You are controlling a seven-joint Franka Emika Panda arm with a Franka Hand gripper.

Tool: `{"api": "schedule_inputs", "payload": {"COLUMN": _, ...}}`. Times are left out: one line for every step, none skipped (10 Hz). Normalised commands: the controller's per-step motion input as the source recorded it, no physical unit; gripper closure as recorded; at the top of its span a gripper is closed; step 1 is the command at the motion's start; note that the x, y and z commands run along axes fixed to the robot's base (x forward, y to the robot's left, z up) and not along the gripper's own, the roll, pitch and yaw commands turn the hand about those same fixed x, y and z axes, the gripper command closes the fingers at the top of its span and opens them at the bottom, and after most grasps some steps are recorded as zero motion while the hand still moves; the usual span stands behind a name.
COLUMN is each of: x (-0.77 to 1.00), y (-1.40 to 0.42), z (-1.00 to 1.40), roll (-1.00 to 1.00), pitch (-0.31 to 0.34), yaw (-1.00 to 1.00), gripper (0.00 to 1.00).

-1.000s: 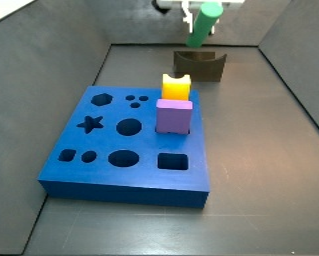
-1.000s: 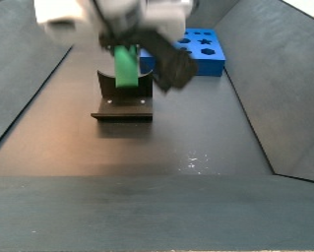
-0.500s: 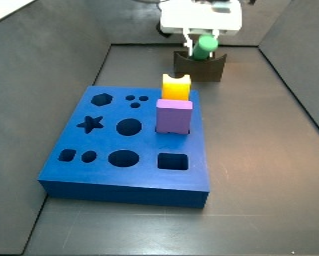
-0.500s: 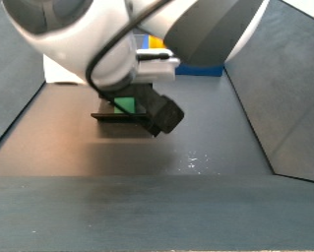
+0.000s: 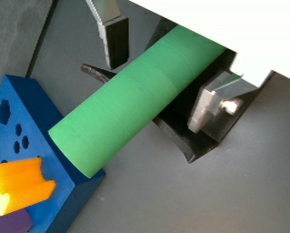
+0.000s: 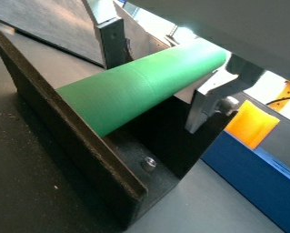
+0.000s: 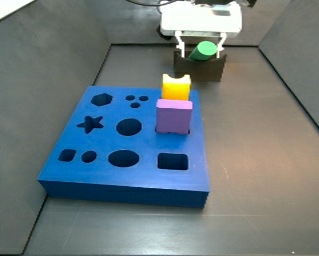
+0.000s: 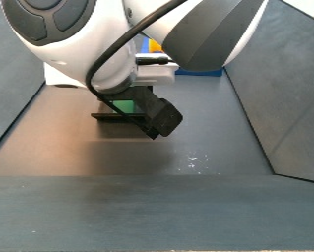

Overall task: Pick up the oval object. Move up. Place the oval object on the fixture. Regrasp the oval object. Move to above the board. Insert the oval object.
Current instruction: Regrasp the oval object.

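Both wrist views show the oval object (image 5: 141, 100) lying across the fixture (image 6: 75, 136), its long axis running crosswise between the gripper (image 6: 172, 68) fingers, one silver plate on each flank. The rod is smooth, bright green and flat-ended. Whether the pads press its sides I cannot tell; a side view puts the gripper (image 7: 202, 40) low over the fixture behind the board (image 7: 122, 150)

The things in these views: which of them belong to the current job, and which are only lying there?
Belong to the job:
- oval object, lying on the fixture between the end effector's fingers
- fixture
- board
- end effector, low over the fixture

Only lying there:
- yellow block, standing on the board
- purple block, standing on the board
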Motion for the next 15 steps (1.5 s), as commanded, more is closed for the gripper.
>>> {"api": "schedule_inputs", "payload": {"x": 0.0, "y": 0.0, "z": 1.0, "roll": 0.03, "pitch": 0.044, "yaw": -0.01, "gripper": 0.0}}
{"api": "schedule_inputs", "payload": {"x": -0.01, "y": 0.0, "z": 1.0, "roll": 0.04, "pitch": 0.05, "yaw": 0.0, "gripper": 0.0}}
{"api": "schedule_inputs", "payload": {"x": -0.03, "y": 0.0, "z": 1.0, "roll": 0.05, "pitch": 0.056, "yaw": 0.0, "gripper": 0.0}}
{"api": "schedule_inputs", "payload": {"x": -0.03, "y": 0.0, "z": 1.0, "roll": 0.06, "pitch": 0.063, "yaw": 0.0, "gripper": 0.0}}
{"api": "schedule_inputs", "payload": {"x": -0.04, "y": 0.0, "z": 1.0, "roll": 0.07, "pitch": 0.069, "yaw": -0.01, "gripper": 0.0}}
{"api": "schedule_inputs", "payload": {"x": -0.04, "y": 0.0, "z": 0.9, "roll": 0.07, "pitch": 0.076, "yaw": -0.02, "gripper": 0.0}}
{"api": "schedule_inputs", "payload": {"x": -0.03, "y": 0.0, "z": 0.73, "roll": 0.06, "pitch": 0.077, "yaw": -0.02, "gripper": 0.0}}
{"api": "schedule_inputs", "payload": {"x": -0.03, "y": 0.01, "z": 0.49, "roll": 0.05, "pitch": 0.068, "yaw": -0.03, "gripper": 0.0}}
{"api": "schedule_inputs", "payload": {"x": -0.03, "y": 0.01, "z": 0.3, "roll": 0.05, "pitch": 0.06, "yaw": -0.04, "gripper": 0.0}}
{"api": "schedule_inputs", "payload": {"x": -1.0, "y": 0.0, "z": 0.0, "roll": -0.01, "pitch": -0.013, "yaw": -0.06, "gripper": 0.0}}
{"api": "schedule_inputs", "payload": {"x": -1.0, "y": 0.0, "z": -0.02, "roll": -0.03, "pitch": -0.046, "yaw": -0.06, "gripper": 0.0}}
{"api": "schedule_inputs", "payload": {"x": -1.0, "y": 0.0, "z": 0.01, "roll": -0.01, "pitch": -0.081, "yaw": -0.06, "gripper": 0.0}}
{"api": "schedule_inputs", "payload": {"x": -1.0, "y": 0.0, "z": 0.01, "roll": 0.01, "pitch": -0.09, "yaw": -0.05, "gripper": 0.0}}
{"api": "schedule_inputs", "payload": {"x": -1.0, "y": 0.0, "z": 0.01, "roll": 0.03, "pitch": -0.1, "yaw": -0.03, "gripper": 0.0}}
{"api": "schedule_inputs", "payload": {"x": -1.0, "y": -0.01, "z": 0.01, "roll": 0.06, "pitch": -0.112, "yaw": 0.0, "gripper": 0.0}}
